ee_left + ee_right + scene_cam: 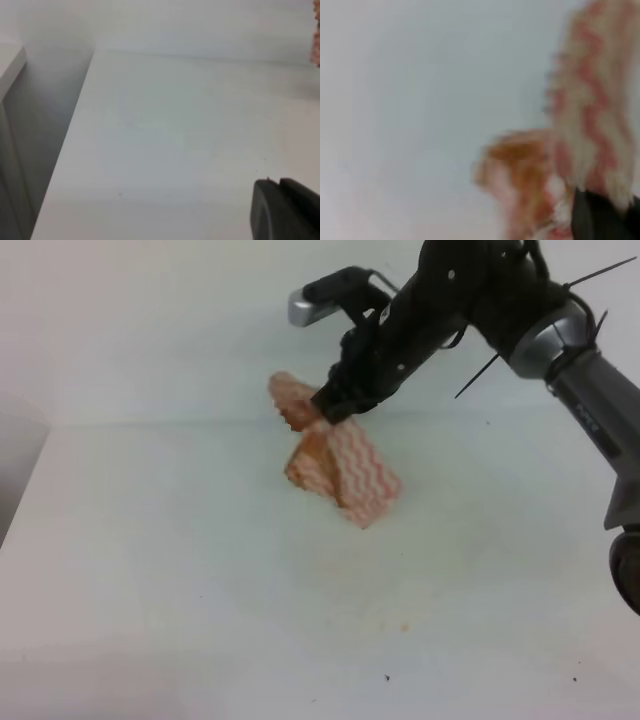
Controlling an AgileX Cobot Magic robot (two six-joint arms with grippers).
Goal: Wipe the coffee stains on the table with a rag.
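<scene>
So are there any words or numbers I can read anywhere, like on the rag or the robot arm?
None can be read.
Rag: only a pink-and-white zigzag pattern, no letters.
Right arm: small marks on its grey part, too blurred to read.
Table: plain white, no writing.

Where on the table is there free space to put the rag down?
The white table is bare left of the rag to its left edge, and in front toward the camera, apart from faint orange traces and dark specks. Only the back middle is crowded, where the right gripper holds the hanging rag.
</scene>
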